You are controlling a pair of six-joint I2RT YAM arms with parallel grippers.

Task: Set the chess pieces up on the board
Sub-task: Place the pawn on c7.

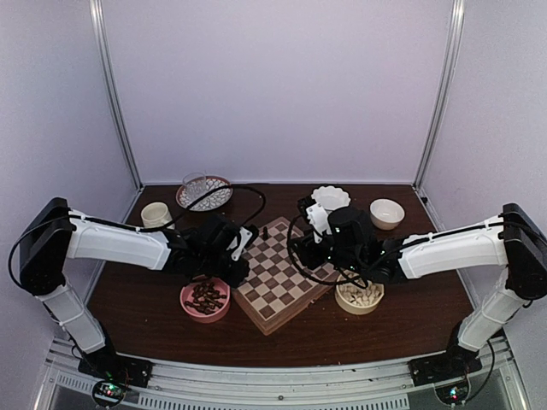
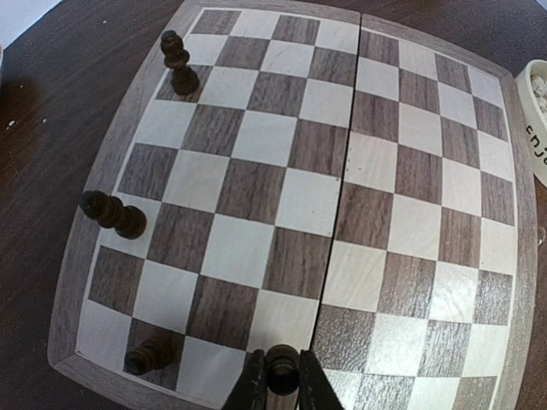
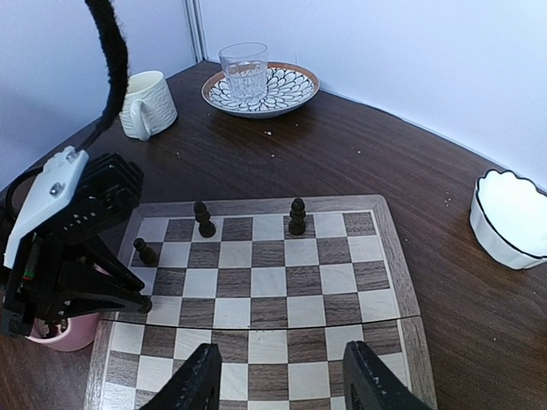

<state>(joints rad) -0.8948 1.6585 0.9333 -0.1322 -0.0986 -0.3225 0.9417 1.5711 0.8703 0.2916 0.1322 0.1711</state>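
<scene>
- Wooden board [image 2: 256,205] first: thick and boxy, with matte dark-brown and cream checks, a tan border and a seam across the middle. It spreads out ahead of the left gripper [image 2: 281,369], which hovers over the nearest edge.
- Left gripper: black fingers are pinched tight on one dark chess piece [image 2: 282,383], its rounded head poking up between them. My read is that this one is about to be placed. Best to come straight down, keep it upright, and seat the base flat in the centre of its square before easing open.
- Right gripper [image 3: 280,354], across the board from the left one: jaws part open with nothing between them. It looks well out of the way.
- Pink bowl [image 1: 206,319], round and smooth, sits just beside the left gripper and is heaped with loose dark pieces [image 1: 205,297].
- Three standing pieces [image 2: 115,213] line the edge to the gripper's left: one close, one midway, one far. They are slim, turned and knobbly, so probably tippy. Lift away vertically and mind that close neighbour.
</scene>
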